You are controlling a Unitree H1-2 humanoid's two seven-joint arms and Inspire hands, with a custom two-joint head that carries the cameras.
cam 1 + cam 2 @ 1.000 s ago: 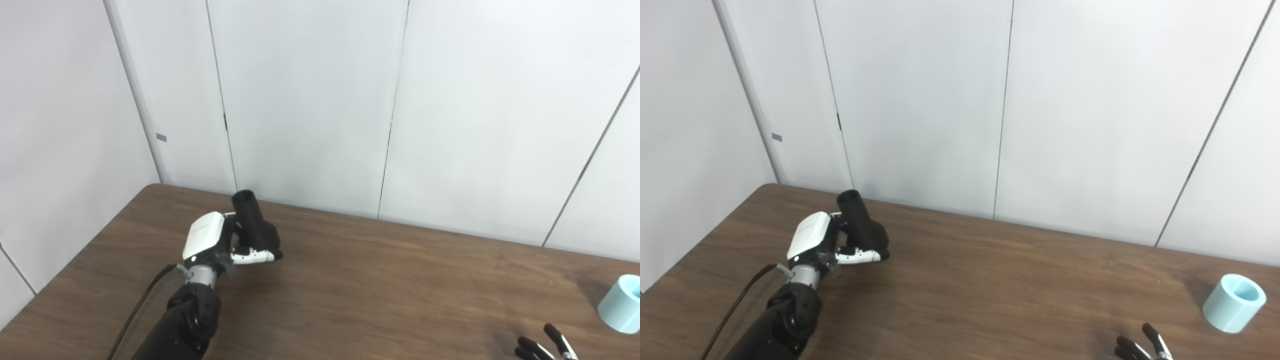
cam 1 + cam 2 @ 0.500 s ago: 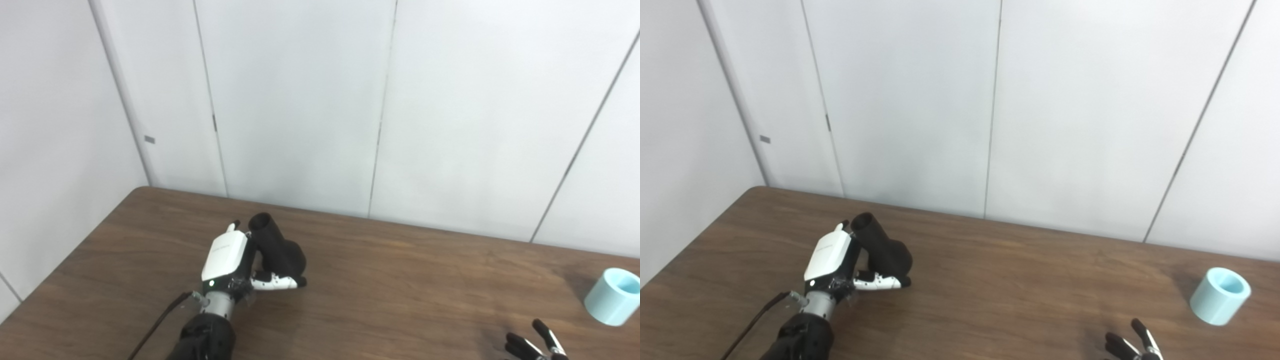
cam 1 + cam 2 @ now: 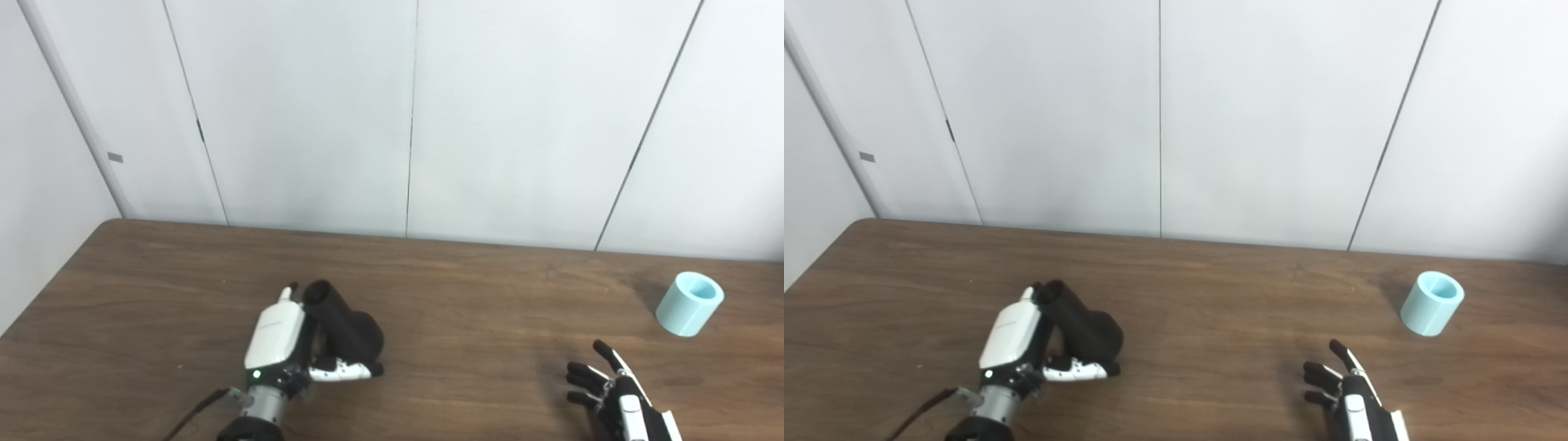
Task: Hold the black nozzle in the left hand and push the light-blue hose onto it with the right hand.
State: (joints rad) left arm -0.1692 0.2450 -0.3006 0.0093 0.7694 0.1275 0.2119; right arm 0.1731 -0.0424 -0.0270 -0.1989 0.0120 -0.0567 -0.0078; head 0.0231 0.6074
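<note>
Left eye view shows us the black nozzle (image 3: 343, 324) wrapped in our left hand (image 3: 278, 346), fingers and thumb closed around its wide body, the narrow open end tilted up and away toward the wall, low over the table (image 3: 465, 306). The light-blue hose (image 3: 689, 304) — a short open tube standing on end — sits well apart, at the far right of the table, untouched. Our right hand (image 3: 1350, 401) hovers near the table's front edge with its fingers spread, holding nothing, short of the hose. The step in hand, we judge, is fetching the hose. We should reach forward and right, close around its side wall rather than its rim, and leave one open end free. Then we turn that end toward the nozzle's neck and line the two axes up before pushing — a crooked start would likely jam.
</note>
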